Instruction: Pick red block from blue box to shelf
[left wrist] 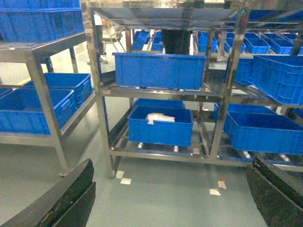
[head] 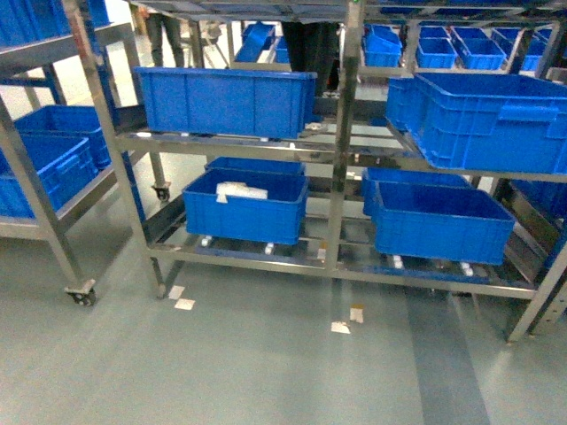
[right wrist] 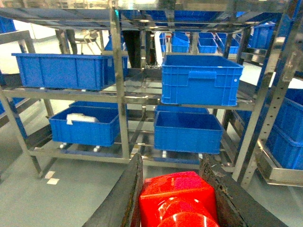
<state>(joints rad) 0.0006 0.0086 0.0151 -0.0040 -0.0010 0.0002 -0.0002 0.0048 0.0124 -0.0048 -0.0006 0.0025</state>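
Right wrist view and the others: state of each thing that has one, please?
red block: gripped between the right gripper's fingers.
right gripper: shut on the red block.
left gripper: open, empty.
shelf: loaded with bright blue crates.
lower left crate: holds something white.

No legible text, labels, brands or numbers anywhere in any view

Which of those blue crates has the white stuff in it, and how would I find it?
Start at the steel shelf straight ahead and drop to its bottom tier. Of the crates there, take the lower-left crate, left of the middle post. Only it shows a white bundle inside; the lower-right crate shows none.
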